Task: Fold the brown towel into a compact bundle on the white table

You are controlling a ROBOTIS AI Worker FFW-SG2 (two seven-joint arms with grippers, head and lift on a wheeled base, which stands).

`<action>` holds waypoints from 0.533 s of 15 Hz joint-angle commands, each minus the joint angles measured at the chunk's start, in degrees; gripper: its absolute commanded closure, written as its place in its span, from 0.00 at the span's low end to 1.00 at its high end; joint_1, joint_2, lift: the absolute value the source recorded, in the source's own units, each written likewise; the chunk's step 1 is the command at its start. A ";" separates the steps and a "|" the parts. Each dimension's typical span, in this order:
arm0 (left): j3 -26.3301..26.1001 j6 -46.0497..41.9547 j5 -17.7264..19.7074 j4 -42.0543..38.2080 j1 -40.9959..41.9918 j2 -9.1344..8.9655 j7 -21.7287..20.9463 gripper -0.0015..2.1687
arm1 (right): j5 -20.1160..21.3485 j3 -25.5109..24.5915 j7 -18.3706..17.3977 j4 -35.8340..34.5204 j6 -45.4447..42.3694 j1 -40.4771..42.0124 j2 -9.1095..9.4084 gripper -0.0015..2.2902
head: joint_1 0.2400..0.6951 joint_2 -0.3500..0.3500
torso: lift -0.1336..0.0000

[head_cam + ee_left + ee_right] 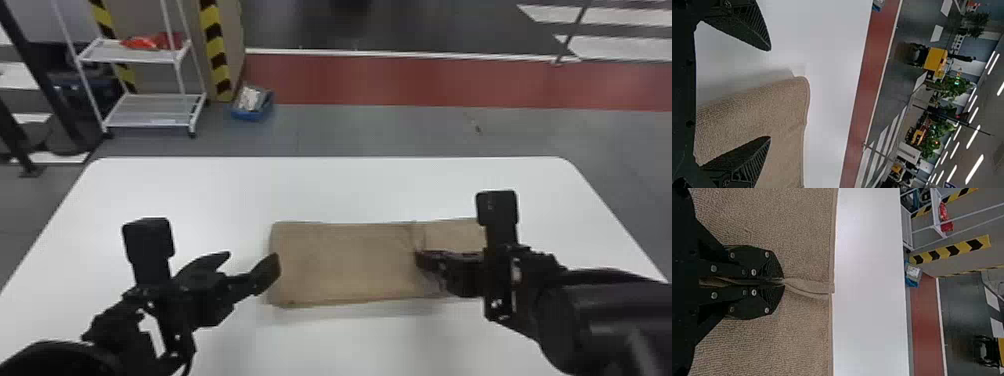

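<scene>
The brown towel lies on the white table as a long flat rectangle, with a crease across its right part. My left gripper stands open at the towel's left end. In the left wrist view, one finger of the left gripper is over the brown towel and the other over bare tabletop. At the crease is my right gripper. The right wrist view has the right gripper shut on a pinched ridge of the brown towel, with cloth spreading out on both sides.
Beyond the table's far edge stand a white wire shelf and a blue bin on the floor. Bare tabletop surrounds the towel on its far and near sides. Both arms reach in over the table from the near corners.
</scene>
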 commanded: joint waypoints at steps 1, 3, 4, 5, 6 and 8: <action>0.00 0.00 0.00 -0.37 0.25 0.04 0.00 0.04 | -0.28 0.06 0.10 -1.11 -0.02 0.45 0.00 0.50 | 1.00 0.44 | 0.07; 0.09 0.00 0.00 -0.28 0.42 0.04 0.00 0.04 | -0.54 -0.12 0.10 -3.13 -0.19 0.98 0.00 0.50 | 1.00 0.45 | 0.07; 0.17 0.00 0.09 -0.28 0.51 0.04 0.00 0.04 | -0.72 -0.29 0.10 -3.75 -0.55 1.42 0.00 0.50 | 1.00 0.45 | 0.07; 0.26 0.00 0.09 -0.37 0.60 0.04 0.00 0.04 | -0.89 -0.38 0.10 -3.84 -0.90 1.68 0.00 0.50 | 1.00 0.45 | 0.07; 0.44 0.00 0.09 -0.37 0.69 -0.05 -0.09 0.04 | -1.16 -0.82 0.10 -4.54 -1.95 2.12 0.00 0.50 | 1.00 0.45 | 0.07; 0.61 0.00 0.18 -0.46 0.86 -0.13 -0.09 0.04 | -3.27 -1.70 0.10 -6.47 -2.66 3.09 0.00 0.50 | 1.00 0.45 | 0.07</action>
